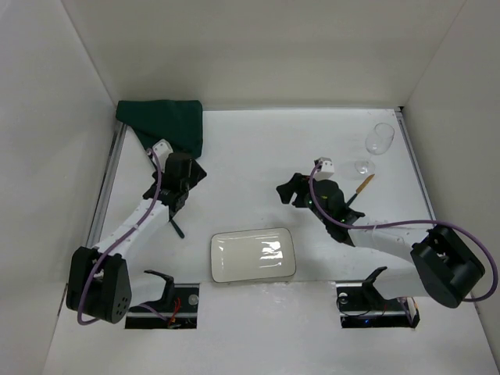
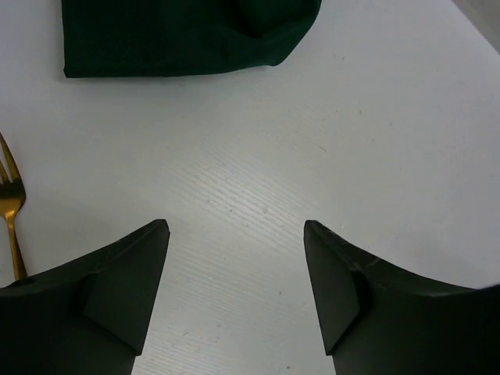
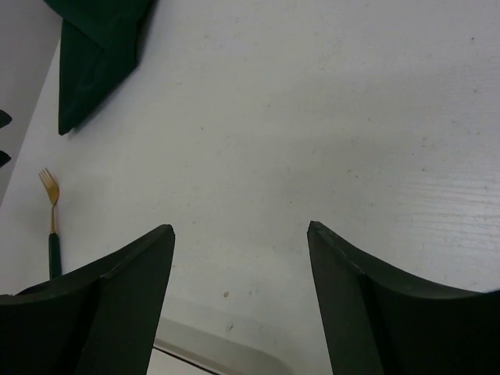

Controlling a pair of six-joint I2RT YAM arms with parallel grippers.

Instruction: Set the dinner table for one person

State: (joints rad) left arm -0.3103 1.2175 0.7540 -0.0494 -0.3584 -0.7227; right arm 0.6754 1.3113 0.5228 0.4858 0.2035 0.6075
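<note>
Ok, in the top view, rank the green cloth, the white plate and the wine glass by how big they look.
1. White plate and green cloth: they look about alike, too close to rank.
2. Wine glass: clearly the smallest.

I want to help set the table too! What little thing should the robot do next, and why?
Probably ease the left gripper forward to the green cloth and take its near edge. The gripper's jaws stand open and empty, the cloth lies bunched just ahead, and the white plate sits on the bare table with no mat under it.
</note>
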